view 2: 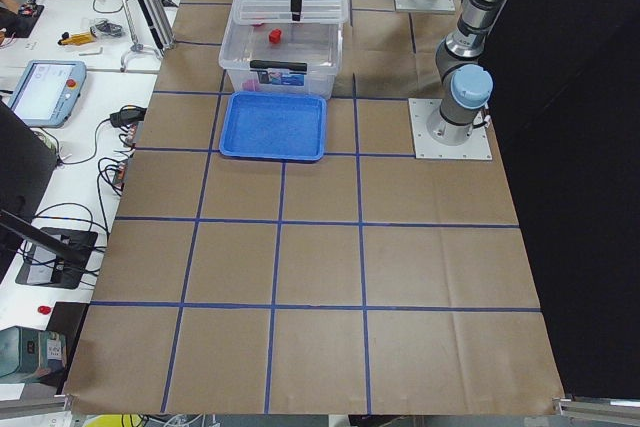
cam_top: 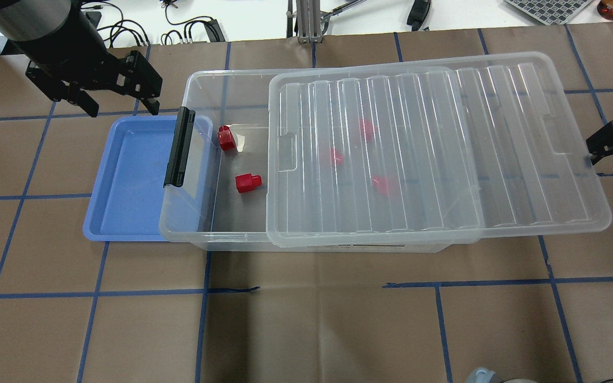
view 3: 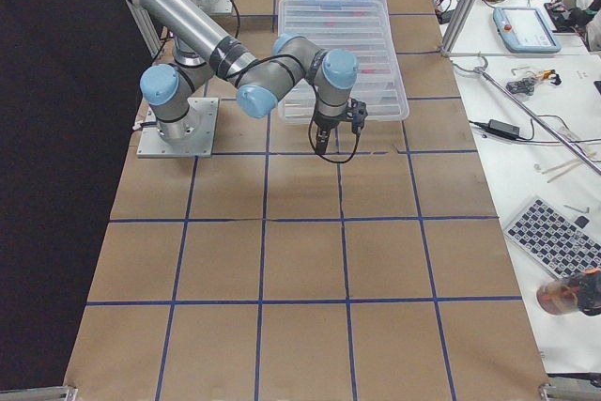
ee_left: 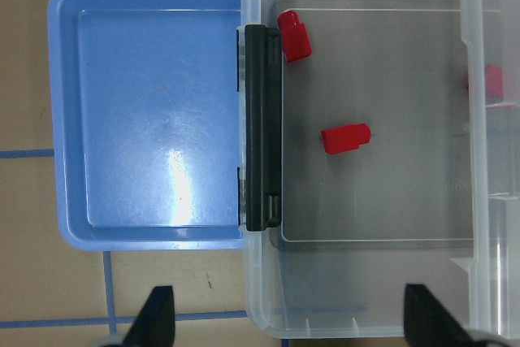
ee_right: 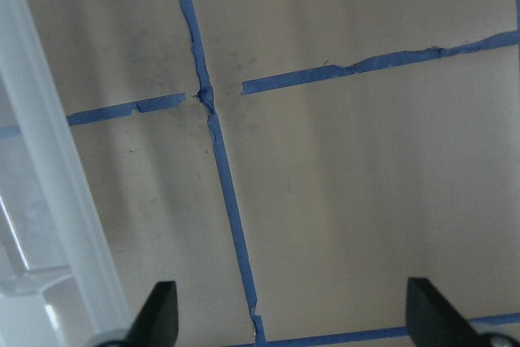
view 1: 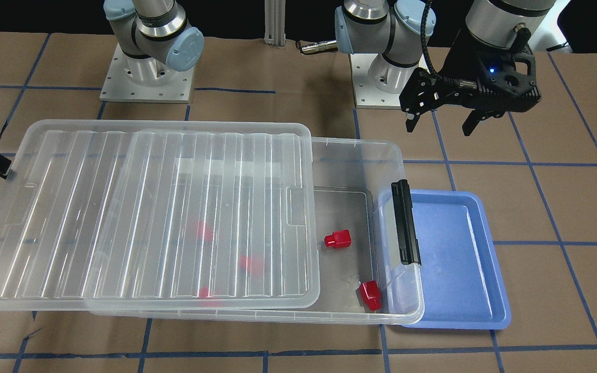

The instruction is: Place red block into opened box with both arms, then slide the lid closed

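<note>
The clear box has its lid slid toward my right, so the end by the black latch is uncovered. Two red blocks lie on the bare floor there, and three more show blurred under the lid. My left gripper hangs open and empty above the table, behind the latch end. In its wrist view the latch and both blocks lie below. My right gripper is open beside the lid's far short end, whose rim lies left of its fingers.
A blue tray lies on the table with the box's latch end resting over its edge. Both arm bases stand behind the box. Brown paper with blue tape lines covers the table. Side benches hold cables and devices.
</note>
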Motion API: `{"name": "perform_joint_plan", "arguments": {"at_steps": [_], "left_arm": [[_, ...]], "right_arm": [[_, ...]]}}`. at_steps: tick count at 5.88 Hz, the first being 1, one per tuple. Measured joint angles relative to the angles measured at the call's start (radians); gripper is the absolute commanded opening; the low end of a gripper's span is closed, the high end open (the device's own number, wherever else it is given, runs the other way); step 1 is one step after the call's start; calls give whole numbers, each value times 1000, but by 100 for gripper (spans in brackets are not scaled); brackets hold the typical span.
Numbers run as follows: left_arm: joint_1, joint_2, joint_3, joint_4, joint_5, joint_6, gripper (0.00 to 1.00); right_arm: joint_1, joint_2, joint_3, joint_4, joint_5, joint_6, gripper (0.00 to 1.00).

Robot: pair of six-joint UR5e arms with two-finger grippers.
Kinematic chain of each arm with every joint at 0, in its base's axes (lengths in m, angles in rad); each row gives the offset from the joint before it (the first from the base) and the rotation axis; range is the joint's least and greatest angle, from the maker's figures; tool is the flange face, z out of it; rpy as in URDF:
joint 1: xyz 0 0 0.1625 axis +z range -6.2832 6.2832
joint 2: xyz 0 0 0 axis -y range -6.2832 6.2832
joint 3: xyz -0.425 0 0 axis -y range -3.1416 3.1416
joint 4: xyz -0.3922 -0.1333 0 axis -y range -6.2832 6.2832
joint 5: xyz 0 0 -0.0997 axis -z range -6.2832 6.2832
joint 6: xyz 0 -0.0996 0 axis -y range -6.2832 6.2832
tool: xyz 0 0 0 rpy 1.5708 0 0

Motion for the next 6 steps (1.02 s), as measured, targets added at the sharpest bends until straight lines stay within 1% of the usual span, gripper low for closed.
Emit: {"name": "perform_joint_plan", "arguments": {"at_steps": [3,6], "left_arm": [[0,0,0,0,0,0,99],[0,0,0,-1,0,0,99]], "right_arm": [[20,-27,25,18,42,63,100],[67,-30,29,20,47,123,100]]}}
